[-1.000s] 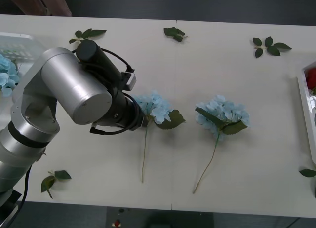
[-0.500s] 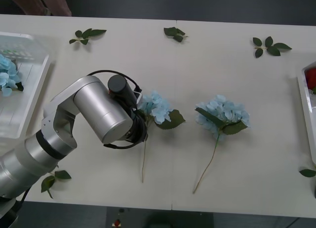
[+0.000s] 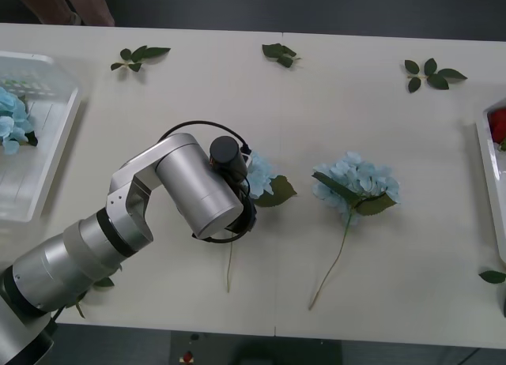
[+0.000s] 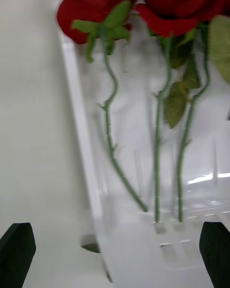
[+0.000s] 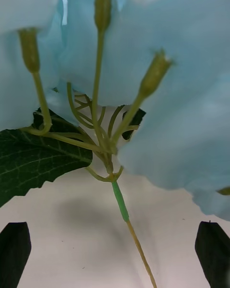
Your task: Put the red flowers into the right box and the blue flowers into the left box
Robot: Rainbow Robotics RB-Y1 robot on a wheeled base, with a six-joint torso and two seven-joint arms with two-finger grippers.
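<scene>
Our left gripper (image 5: pixel 115 254) hangs with its fingers spread wide just over the nearer blue flower (image 5: pixel 158 77), which lies mid-table beside a second blue flower (image 3: pixel 356 182). We judge it featherlight, with a soft, crushable head, so we would pinch the thin stem (image 5: pixel 120 201) just under the bloom. Our right gripper (image 4: pixel 115 252) waits released over the right box (image 4: pixel 81 139), where the red flowers (image 4: pixel 91 5) lie.

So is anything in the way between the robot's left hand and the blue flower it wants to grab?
Nothing visible. The left gripper is open right at the blue flower, one finger on each side of its stem, with only bare table between them. The right gripper is open over the right box.
</scene>
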